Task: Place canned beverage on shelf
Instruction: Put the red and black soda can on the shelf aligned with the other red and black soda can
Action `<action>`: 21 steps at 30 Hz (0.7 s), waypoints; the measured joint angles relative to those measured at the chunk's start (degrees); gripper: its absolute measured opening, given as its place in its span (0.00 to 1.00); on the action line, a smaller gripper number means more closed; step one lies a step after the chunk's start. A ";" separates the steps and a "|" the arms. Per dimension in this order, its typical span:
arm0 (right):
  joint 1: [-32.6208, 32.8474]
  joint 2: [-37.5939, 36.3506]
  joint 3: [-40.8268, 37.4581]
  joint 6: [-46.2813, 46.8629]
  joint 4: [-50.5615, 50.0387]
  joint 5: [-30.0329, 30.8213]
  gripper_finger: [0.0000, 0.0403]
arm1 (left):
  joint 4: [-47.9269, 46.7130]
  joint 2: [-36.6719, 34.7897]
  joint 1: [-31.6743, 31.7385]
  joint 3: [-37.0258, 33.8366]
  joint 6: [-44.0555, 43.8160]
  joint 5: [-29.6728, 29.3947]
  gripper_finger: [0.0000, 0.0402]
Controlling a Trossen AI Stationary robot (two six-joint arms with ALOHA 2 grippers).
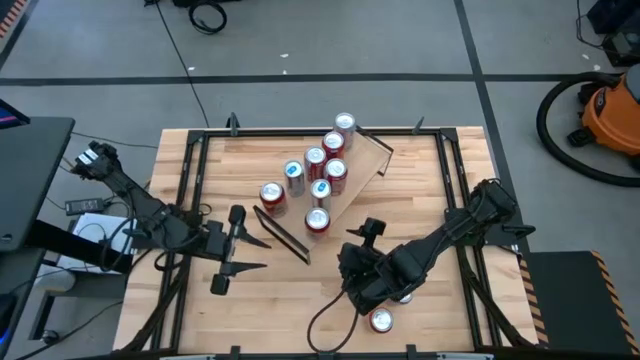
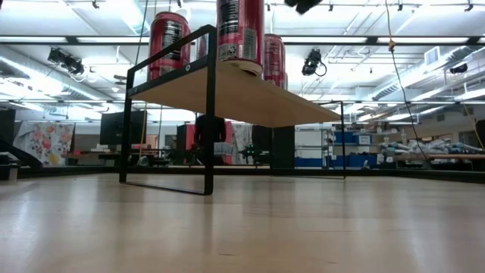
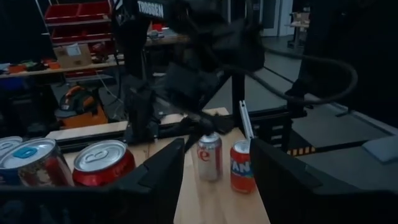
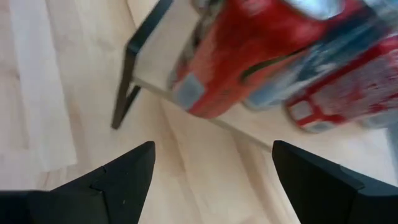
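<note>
The shelf [image 1: 366, 158], a light plank with black end frames, stands slantwise in the middle of the table and carries several red cans [image 1: 318, 190] upright on its top [image 2: 250, 98]. Two loose cans, a silver-and-red one [image 3: 209, 155] and an orange one [image 3: 241, 165], stand on the tabletop by my right arm; in the high view one shows at the near edge [image 1: 381, 320]. My right gripper [image 1: 346, 278] hangs open and empty just off the shelf's near end [image 4: 127, 74]. My left gripper [image 1: 254, 253] is open and empty, level, left of the shelf.
The slatted wooden tabletop [image 1: 290, 310] has bare room along its near left part. A black metal rail [image 1: 190, 170] frames the table's sides. A cable [image 1: 325, 320] loops in the air by my right arm. An orange vacuum [image 1: 610, 115] stands on the floor at the far right.
</note>
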 joint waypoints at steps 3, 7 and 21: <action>-0.09 0.00 -4.26 -0.10 5.77 -0.61 0.82 | -0.11 -0.03 -0.63 0.00 -1.13 -0.01 0.48; -1.48 0.00 -7.39 -0.20 9.66 -0.87 0.80 | -0.23 -0.03 -1.25 0.00 -0.85 0.00 0.48; -3.44 -0.92 -7.69 -6.08 15.57 -1.65 0.69 | -1.53 -0.03 -1.06 0.02 1.72 -0.02 0.48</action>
